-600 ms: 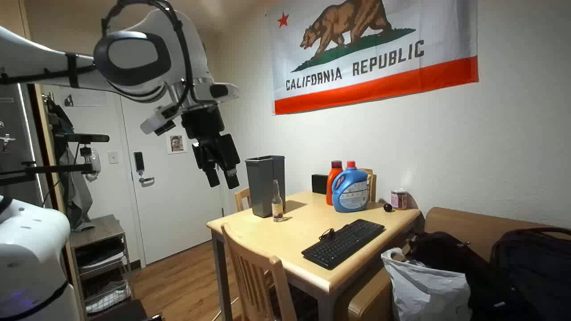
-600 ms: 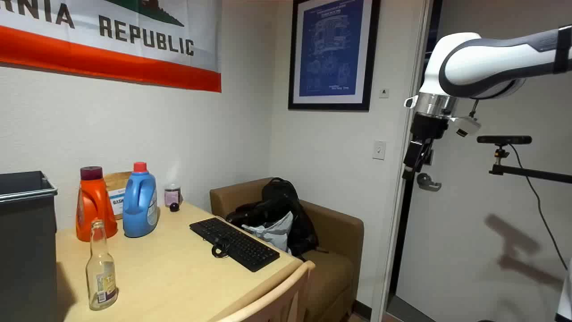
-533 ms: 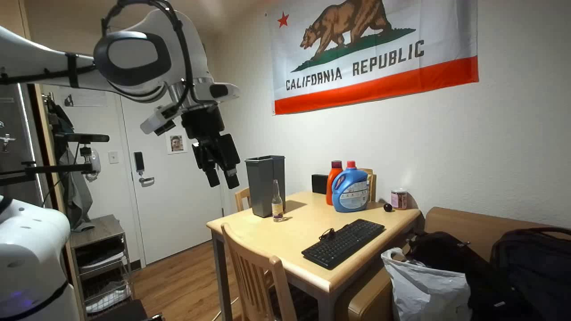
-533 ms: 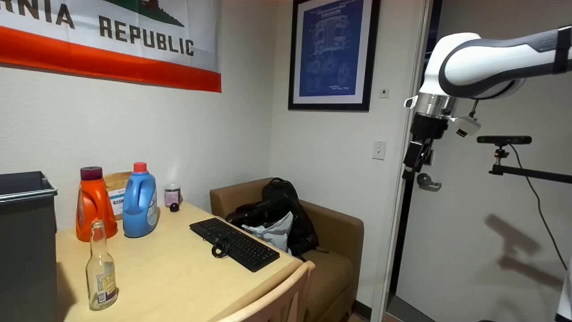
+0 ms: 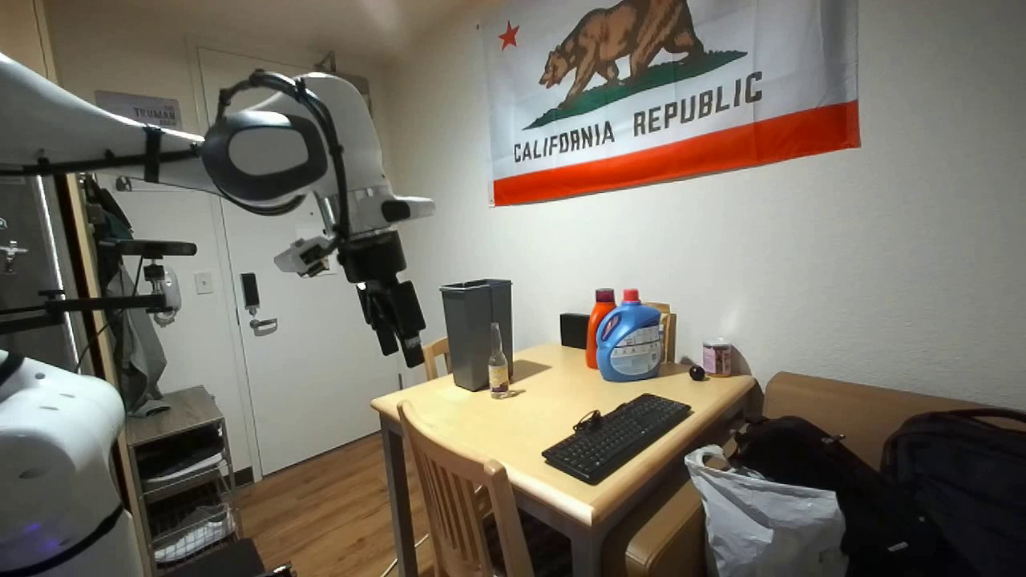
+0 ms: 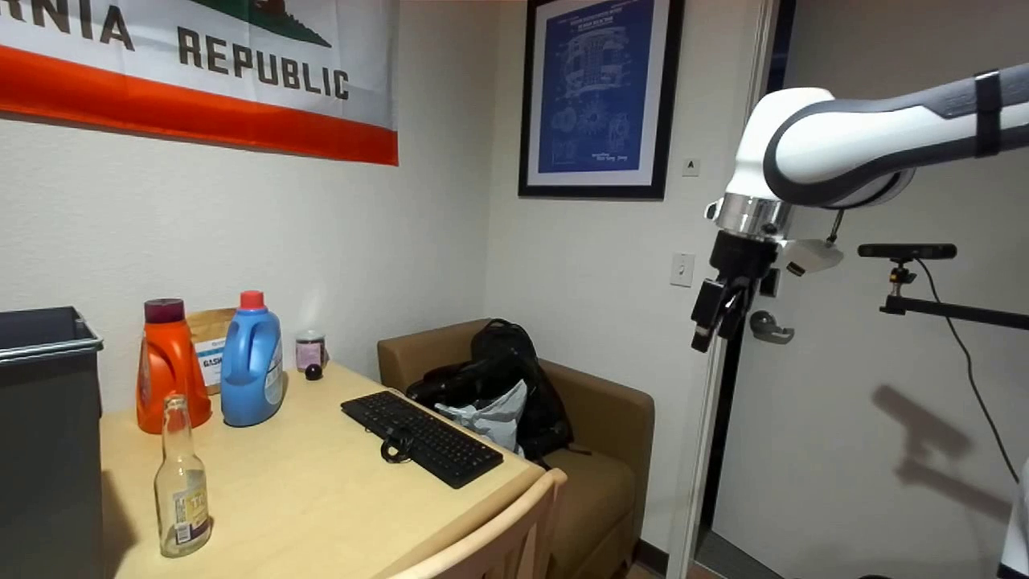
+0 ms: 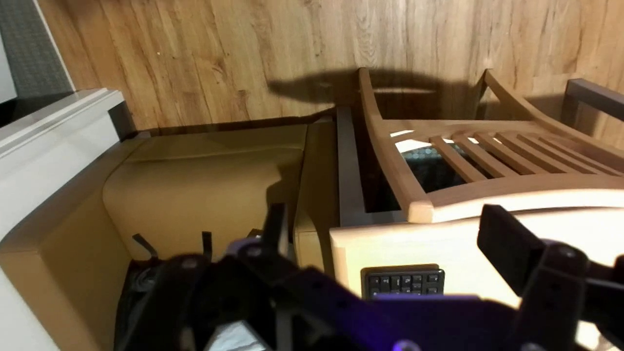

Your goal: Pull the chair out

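Gripper point(image 5: 401, 350) spread wide: the wrist view shows a broad gap between its two fingers point(image 7: 277, 224). Sloping gently downward, the white arm point(image 6: 852, 149) bends at the wrist so that the gripper points down, slightly tilted, higher than the chair point(image 5: 449, 458) and apart from it in both exterior views. The chair stands upright at one side of the table point(image 5: 481, 421), its top rail running along the tabletop's edge; whether rail and edge touch, I cannot tell. In the wrist view its back posts show between two dark table legs point(image 7: 351, 165), with the brown sofa point(image 7: 204, 185) just beside one leg. On the backrest's outer side, wood floor point(image 7: 243, 58) stretches away from the table. Near a corner of the tabletop lies a black keyboard point(image 5: 617, 439).
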Robot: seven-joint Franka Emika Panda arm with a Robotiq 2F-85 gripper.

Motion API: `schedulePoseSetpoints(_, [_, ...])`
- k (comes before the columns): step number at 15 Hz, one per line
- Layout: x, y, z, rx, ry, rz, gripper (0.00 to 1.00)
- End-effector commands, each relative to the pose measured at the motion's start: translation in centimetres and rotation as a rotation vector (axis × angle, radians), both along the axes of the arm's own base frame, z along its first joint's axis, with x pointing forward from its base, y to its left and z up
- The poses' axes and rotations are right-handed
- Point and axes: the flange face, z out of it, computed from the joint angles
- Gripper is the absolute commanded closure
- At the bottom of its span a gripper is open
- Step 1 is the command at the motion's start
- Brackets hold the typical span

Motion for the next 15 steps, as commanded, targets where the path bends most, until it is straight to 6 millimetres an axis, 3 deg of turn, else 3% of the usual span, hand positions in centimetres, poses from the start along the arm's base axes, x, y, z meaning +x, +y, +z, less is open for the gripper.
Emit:
schedulePoseSetpoints(1, [1.9, 2.8, -3.9, 0.077, -0.013, -0.108, 0.0])
schedulePoseSetpoints(7, [4.3, 4.3, -7.9, 0.15, -0.082, -0.353, 0.0])
schedulePoseSetpoints(15, [5.4, 5.4, -8.1, 0.136, -0.182, -0.436, 0.0])
